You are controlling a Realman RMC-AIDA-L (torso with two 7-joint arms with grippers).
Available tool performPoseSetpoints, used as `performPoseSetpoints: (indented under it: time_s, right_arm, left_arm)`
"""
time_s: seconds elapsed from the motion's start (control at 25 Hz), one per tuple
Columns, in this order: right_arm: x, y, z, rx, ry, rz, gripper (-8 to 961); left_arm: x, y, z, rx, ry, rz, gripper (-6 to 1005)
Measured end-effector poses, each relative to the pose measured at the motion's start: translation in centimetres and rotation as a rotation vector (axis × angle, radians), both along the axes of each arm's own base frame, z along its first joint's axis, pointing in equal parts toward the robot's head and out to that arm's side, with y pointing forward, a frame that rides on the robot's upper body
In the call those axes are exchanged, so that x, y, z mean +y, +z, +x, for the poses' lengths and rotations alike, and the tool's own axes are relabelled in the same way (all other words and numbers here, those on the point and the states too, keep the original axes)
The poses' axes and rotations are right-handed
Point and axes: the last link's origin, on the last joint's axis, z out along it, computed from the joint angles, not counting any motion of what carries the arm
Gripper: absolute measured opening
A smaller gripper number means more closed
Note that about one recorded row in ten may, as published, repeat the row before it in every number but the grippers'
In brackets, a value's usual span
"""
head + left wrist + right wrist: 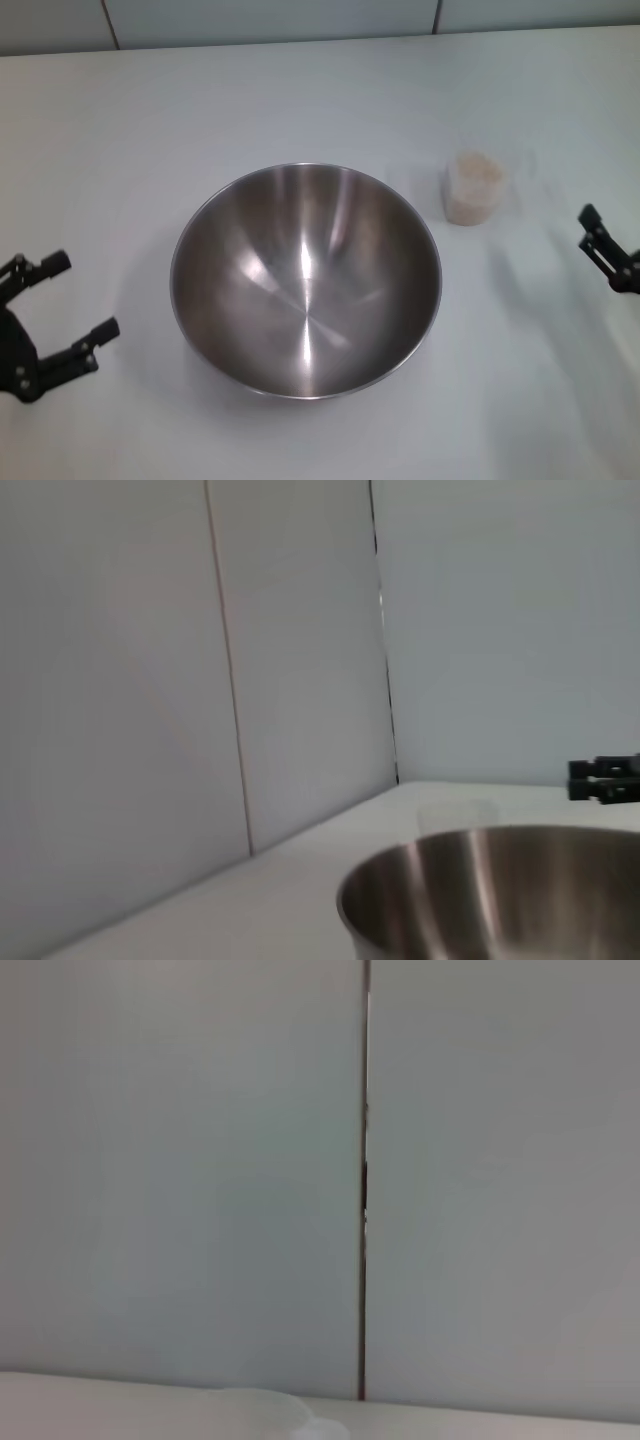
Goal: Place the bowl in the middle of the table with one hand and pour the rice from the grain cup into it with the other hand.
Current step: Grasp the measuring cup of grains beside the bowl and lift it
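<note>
Steel bowl (500,895), wholly in view.

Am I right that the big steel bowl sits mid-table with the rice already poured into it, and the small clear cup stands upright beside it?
Not quite. The head view shows the large round stainless-steel bowl empty; the off-white rice is still inside the small clear plastic cup. The rest holds: the bowl sits mid-table and the cup stands upright beside it, apart from it.
</note>
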Motion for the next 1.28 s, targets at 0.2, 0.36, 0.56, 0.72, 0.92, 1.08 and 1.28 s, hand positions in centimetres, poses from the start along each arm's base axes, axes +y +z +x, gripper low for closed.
performPoseSetpoints:
  time_s: [0.2,0.36,0.56,0.72,0.92,1.08,1.28]
  right_arm:
    - [2.9,-1.2,-0.6,-0.032,-0.021,-0.055,826]
    - [4.8,-1.8,-1.5,-0.065,-0.027,-0.058,825]
    - [6.2,-2.3,-1.9,-0.095,-0.045,-0.070,824]
    - [7.0,-2.4,-1.9,-0.100,-0.063,-0.084,823]
    - [7.4,-2.5,-2.0,-0.103,-0.068,-0.092,822]
    - [7.7,-2.5,-1.9,-0.103,-0.080,-0.094,821]
    - [7.8,-2.3,-1.9,-0.095,-0.090,-0.077,820]
  left_arm:
    - [-0.9,-0.8,-0.5,0.003,0.025,-0.056,864]
    - [-1.2,-1.4,-0.5,0.010,0.032,-0.079,864]
    - [-1.3,-1.9,-0.6,0.010,0.047,-0.093,864]
    - [-1.3,-2.0,-0.6,0.012,0.053,-0.098,864]
    - [-1.1,-2.2,-0.6,0.018,0.055,-0.100,864]
    - [-1.1,-2.5,-0.4,0.011,0.056,-0.123,864]
    - [-1.1,-2.7,-0.4,0.022,0.052,-0.151,863]
